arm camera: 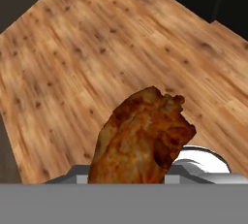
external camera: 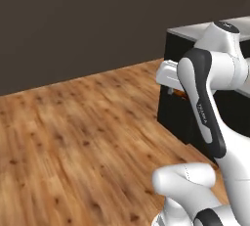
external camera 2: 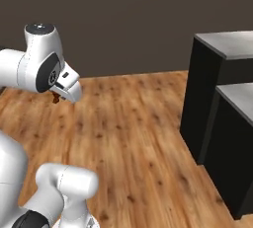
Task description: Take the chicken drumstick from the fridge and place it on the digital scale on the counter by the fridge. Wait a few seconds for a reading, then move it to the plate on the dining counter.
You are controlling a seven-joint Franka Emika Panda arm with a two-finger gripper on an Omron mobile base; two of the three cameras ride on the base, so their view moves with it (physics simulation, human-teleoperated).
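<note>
Hanging above the warm brown wooden plank floor [arm camera: 72, 63], the white arm's two-finger gripper [external camera 2: 58, 95] was closed tight on the glossy reddish-brown chicken drumstick [arm camera: 143, 138] — the meat stuck up between the finger tips in the hand view, clear of the floor. To the right stood the dark grey-topped counter with a plain black front [external camera 2: 217, 94], well apart from the gripper — a dark wall [external camera 2: 123, 19] behind.
</note>
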